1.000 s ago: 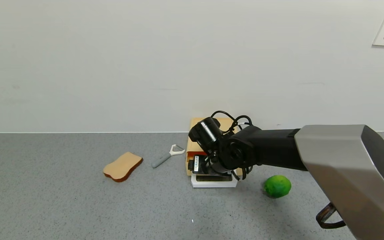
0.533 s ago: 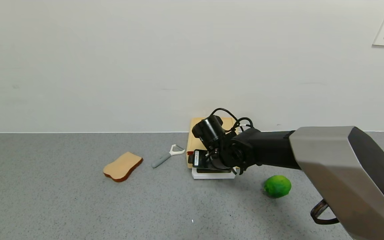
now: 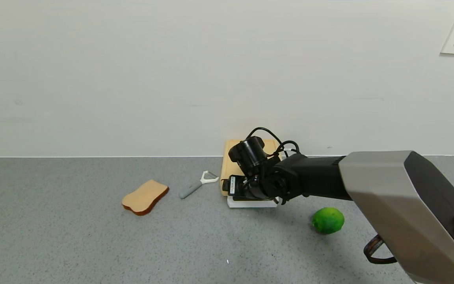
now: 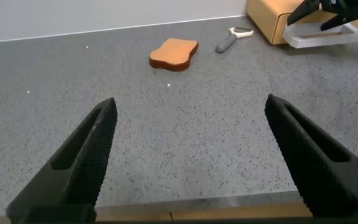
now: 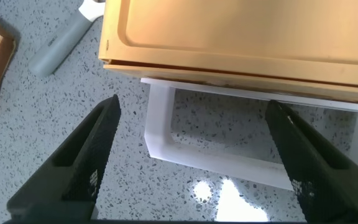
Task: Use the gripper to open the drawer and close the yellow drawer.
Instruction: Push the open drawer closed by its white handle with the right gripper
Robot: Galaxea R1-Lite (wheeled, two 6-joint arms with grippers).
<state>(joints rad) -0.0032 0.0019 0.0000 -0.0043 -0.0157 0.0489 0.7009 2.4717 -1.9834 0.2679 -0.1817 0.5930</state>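
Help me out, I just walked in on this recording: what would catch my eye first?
The right tool, open, sits at the white loop handle of the yellow drawer by the back wall. A bright green lime lies to the drawer's right; a bread slice and a peeler lie to its left. The left tool hovers open over the grey counter.
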